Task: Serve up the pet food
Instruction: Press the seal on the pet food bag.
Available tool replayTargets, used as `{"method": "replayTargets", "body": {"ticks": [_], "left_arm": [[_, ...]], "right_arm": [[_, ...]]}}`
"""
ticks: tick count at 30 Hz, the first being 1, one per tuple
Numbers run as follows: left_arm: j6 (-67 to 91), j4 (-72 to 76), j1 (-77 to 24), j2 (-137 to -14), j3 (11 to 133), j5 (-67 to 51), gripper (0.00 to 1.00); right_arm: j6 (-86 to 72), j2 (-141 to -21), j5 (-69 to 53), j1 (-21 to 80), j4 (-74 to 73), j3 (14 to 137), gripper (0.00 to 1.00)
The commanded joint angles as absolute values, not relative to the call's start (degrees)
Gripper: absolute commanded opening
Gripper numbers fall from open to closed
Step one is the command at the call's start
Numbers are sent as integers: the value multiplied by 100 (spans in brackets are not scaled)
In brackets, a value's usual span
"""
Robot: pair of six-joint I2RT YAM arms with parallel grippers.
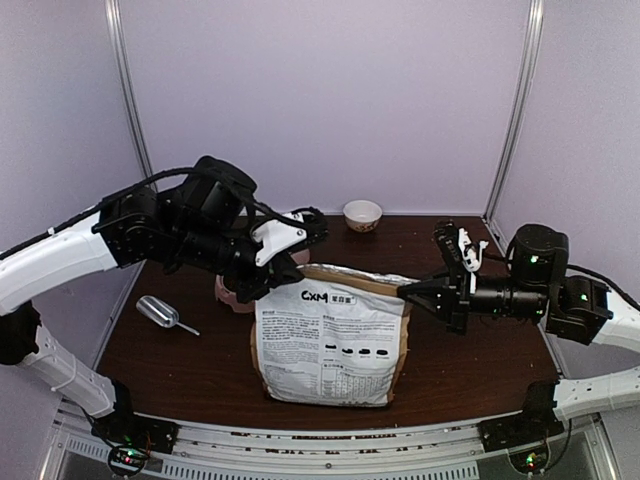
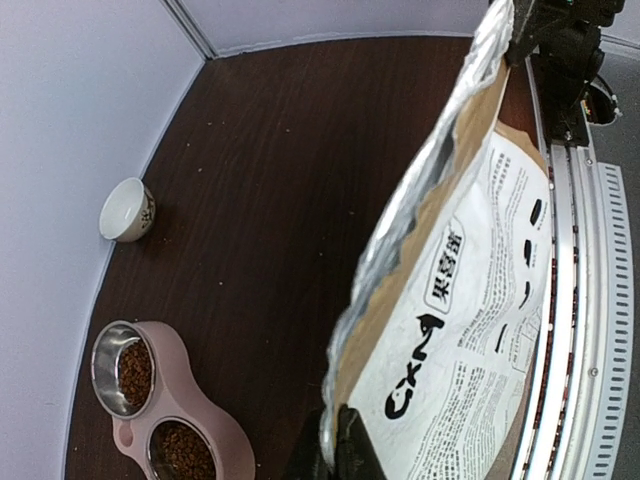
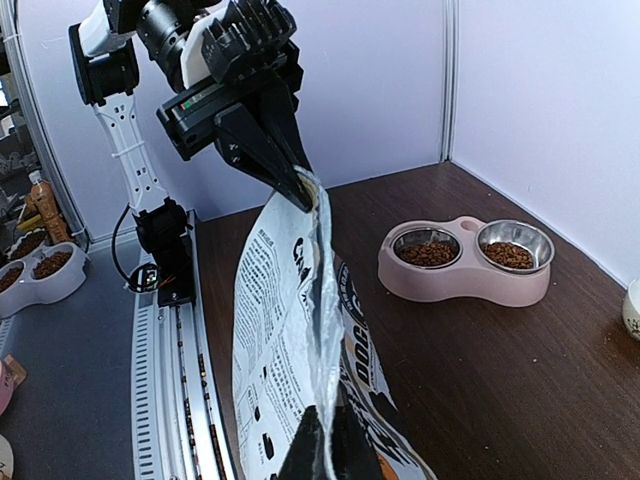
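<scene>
Your left gripper (image 3: 302, 188) has its black fingers pinched together on one top corner of the bag (image 1: 330, 345), and your right gripper (image 1: 408, 291) is clamped the same way on the opposite top corner, so the mouth is stretched taut between them and the bag stands upright on the dark wood-grain table (image 1: 470, 360). The bag front is white with kraft-brown edges. It carries large black letters that read like "GXM", a small boxed run of Chinese characters beside them, and blocks of fine print too small to read. All the views show the crinkled silver lining at the mouth; none of the views shows the inside. The kibble (image 3: 428, 253), small brown pellets, lies in both round steel bowls of the pink plastic feeder (image 3: 460, 285), which sits behind the bag. The overhead view hides most of that feeder behind your left arm. That view alone shows the metal scoop (image 1: 158, 311) lying to the left of the bag. A small white patterned bowl (image 1: 362, 214) stands by the back wall.
</scene>
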State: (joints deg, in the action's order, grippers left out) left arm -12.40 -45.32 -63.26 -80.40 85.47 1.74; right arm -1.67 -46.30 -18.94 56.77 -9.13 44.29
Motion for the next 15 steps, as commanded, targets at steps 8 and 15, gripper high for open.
{"method": "replayTargets", "body": {"ticks": [8,15], "left_arm": [[-1273,-5579,-5597,-7489,8183,1827,2],[-1273,-5604,-5472,-7259,8038,1888,4]], "right_arm": [[-142,-4458,-1747,5618,-1020,4525,0],[-147,-4460,-1755,5621,-1033,4526,0]]}}
